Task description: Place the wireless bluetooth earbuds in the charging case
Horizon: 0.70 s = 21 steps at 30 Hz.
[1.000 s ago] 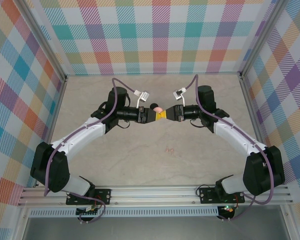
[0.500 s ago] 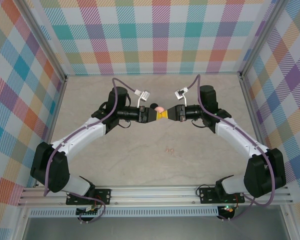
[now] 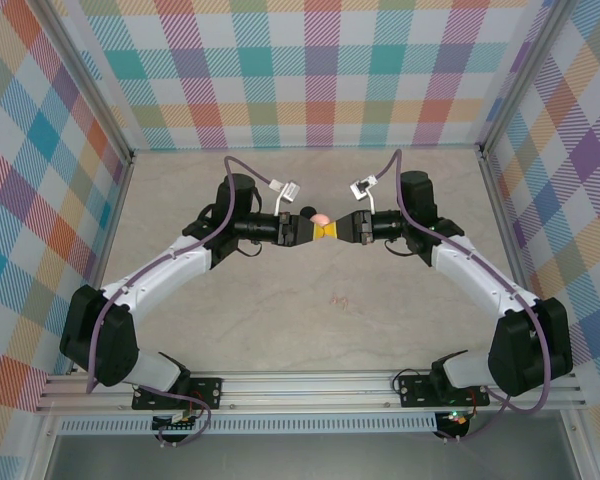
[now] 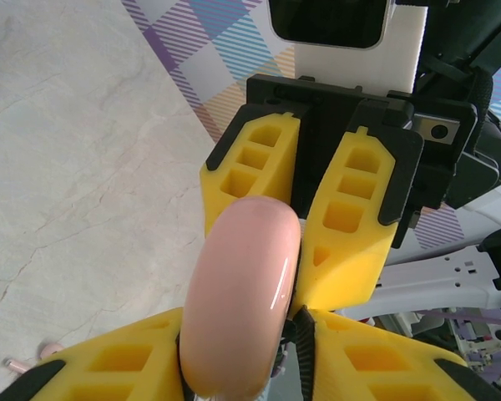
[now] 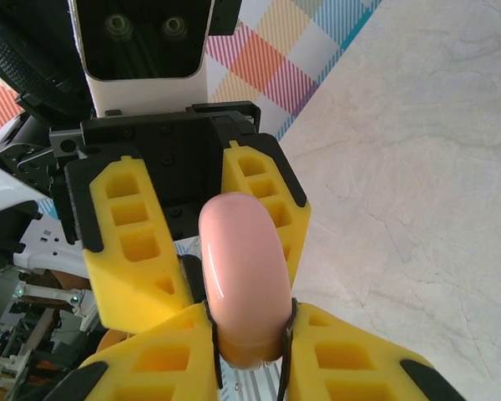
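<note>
A round pale pink charging case [image 3: 320,218] hangs above the middle of the table, pinched from both sides. My left gripper [image 3: 313,229] comes in from the left and my right gripper [image 3: 330,229] from the right, tips meeting at the case. In the left wrist view the case [image 4: 242,301] sits edge-on between my left gripper [image 4: 242,338] fingers, with the right gripper's yellow fingers [image 4: 355,209] facing it. The right wrist view shows my right gripper [image 5: 246,338] shut tightly on the case [image 5: 242,267]. Two pale pink earbuds lie on the table below. The case looks closed.
The pale marble tabletop [image 3: 280,320] is ringed by checked walls and metal corner posts [image 3: 485,150]. Small pinkish marks [image 3: 338,298] lie on the table in front of the grippers. Cables loop over both wrists.
My left gripper's jaws have drawn in slightly on the case. The right arm has shifted a touch to the right; the case stays in the same spot.
</note>
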Each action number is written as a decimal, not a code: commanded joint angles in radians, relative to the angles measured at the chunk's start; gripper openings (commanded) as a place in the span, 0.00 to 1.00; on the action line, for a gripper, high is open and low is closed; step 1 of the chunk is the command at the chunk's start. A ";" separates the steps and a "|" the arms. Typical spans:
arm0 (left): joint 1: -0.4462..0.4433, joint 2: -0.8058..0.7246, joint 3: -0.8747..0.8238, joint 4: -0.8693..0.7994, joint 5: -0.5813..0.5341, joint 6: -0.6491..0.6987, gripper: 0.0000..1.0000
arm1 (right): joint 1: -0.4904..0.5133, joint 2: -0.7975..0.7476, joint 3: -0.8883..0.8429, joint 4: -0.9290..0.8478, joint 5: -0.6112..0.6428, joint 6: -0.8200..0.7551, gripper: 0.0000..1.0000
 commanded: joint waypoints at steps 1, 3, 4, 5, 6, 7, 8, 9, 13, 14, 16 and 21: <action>-0.009 -0.033 -0.006 0.053 -0.023 -0.002 0.32 | 0.011 -0.019 0.021 -0.063 -0.067 -0.052 0.22; -0.009 -0.032 -0.006 0.054 -0.021 -0.003 0.27 | 0.012 -0.017 0.030 -0.091 -0.078 -0.071 0.23; -0.009 -0.032 -0.006 0.053 -0.022 -0.002 0.26 | 0.015 -0.016 0.033 -0.106 -0.082 -0.082 0.23; -0.009 -0.032 -0.006 0.053 -0.020 -0.001 0.25 | 0.018 -0.016 0.038 -0.124 -0.083 -0.095 0.23; -0.009 -0.031 -0.005 0.053 -0.020 -0.002 0.24 | 0.021 -0.016 0.042 -0.138 -0.085 -0.104 0.23; -0.009 -0.030 -0.006 0.053 -0.020 -0.002 0.24 | 0.023 -0.016 0.045 -0.149 -0.087 -0.111 0.23; -0.010 -0.029 -0.007 0.054 -0.020 -0.002 0.22 | 0.025 -0.016 0.047 -0.160 -0.087 -0.118 0.23; -0.010 -0.029 -0.006 0.054 -0.019 0.000 0.21 | 0.024 -0.016 0.050 -0.171 -0.084 -0.124 0.24; -0.011 -0.033 0.001 0.020 -0.030 0.034 0.19 | 0.025 -0.029 0.055 -0.190 -0.043 -0.129 0.28; -0.012 -0.032 0.007 -0.001 -0.034 0.054 0.19 | 0.025 -0.035 0.055 -0.192 -0.029 -0.129 0.29; -0.014 -0.033 0.018 -0.038 -0.048 0.094 0.21 | 0.025 -0.052 0.058 -0.197 0.018 -0.125 0.35; -0.024 -0.051 -0.009 0.003 -0.054 0.204 0.18 | 0.026 -0.091 0.075 -0.229 0.096 -0.126 0.41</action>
